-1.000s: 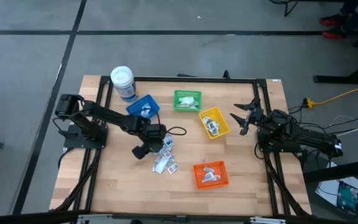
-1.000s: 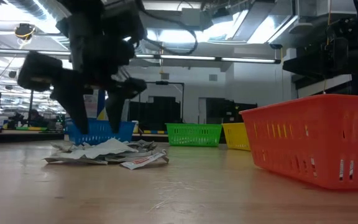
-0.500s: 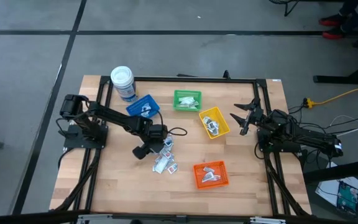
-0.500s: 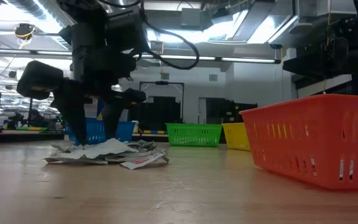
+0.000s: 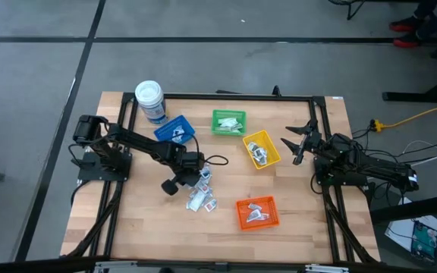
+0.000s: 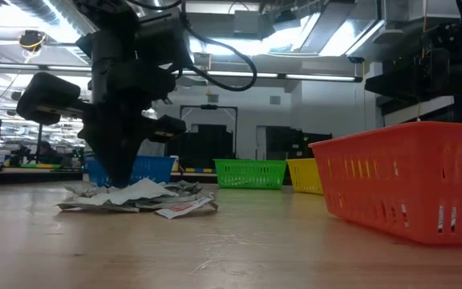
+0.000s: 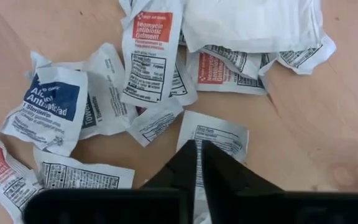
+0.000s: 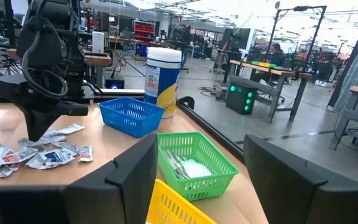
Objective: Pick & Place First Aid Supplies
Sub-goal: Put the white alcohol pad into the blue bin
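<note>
- Showing, high view: left gripper (image 5: pixel 190 179) over the packets (image 5: pixel 202 193) heaped mid-bench; right gripper (image 5: pixel 296 142) spread, near the bench's right edge.
- Low view: left gripper down on the heap (image 6: pixel 139 197).
- Left wrist view: fingers (image 7: pixel 185 163) pressed together, above one white packet (image 7: pixel 219 140).
- Right wrist view: green bin (image 8: pixel 194 163) holding packets.

free: bare table (image 5: pixel 143 220) front-left | blocked: 4 bins (image 5: pixel 260 149) ring packets (image 5: pixel 201 199)

Bright even overhead light; ceiling lamps (image 6: pixel 311 36) glare in low view; soft shadows.
</note>
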Robot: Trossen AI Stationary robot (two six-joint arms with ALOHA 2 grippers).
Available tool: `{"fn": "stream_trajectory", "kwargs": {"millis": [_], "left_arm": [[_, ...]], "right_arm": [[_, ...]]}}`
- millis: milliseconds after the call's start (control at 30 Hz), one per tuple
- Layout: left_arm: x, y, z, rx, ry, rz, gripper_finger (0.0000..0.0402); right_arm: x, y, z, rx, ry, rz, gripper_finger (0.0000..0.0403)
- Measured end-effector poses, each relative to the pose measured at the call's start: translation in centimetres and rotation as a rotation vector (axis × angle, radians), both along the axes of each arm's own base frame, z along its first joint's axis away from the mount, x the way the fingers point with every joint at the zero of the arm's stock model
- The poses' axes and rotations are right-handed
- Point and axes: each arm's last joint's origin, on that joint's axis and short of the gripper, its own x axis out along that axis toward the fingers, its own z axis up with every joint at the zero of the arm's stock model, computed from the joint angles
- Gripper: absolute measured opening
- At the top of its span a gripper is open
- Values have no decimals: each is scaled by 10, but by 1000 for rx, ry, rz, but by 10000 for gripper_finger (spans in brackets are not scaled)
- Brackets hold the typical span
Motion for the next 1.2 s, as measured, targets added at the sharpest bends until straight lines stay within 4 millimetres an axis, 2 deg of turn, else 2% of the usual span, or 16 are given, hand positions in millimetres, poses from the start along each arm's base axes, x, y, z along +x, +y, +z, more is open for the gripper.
{"fn": "stream_trajectory", "kwargs": {"millis": [100, 200, 467, 600, 767, 900, 1133, 1200], "left_arm": [[0, 1, 0, 3, -1, 3, 4], [1, 2, 0, 7, -12, 8, 16], [2, 2, 1, 6, -25, 6, 102], [3, 4, -6, 5, 2, 13, 144], [6, 5, -12, 6, 9, 17, 168], [6, 5, -12, 8, 8, 18, 145], [6, 5, -12, -5, 14, 33, 23], [6, 5, -12, -13, 20, 55, 9]], "right_arm": [[0, 0, 0, 0, 0, 0, 236], [0, 0, 0, 0, 0, 0, 236], [0, 0, 0, 0, 0, 0, 236], [0, 0, 0, 0, 0, 0, 236], [0, 0, 0, 0, -1, 0, 236], [0, 0, 0, 0, 0, 0, 236], [0, 0, 0, 0, 0, 0, 236], [0, 0, 0, 0, 0, -1, 236]]}}
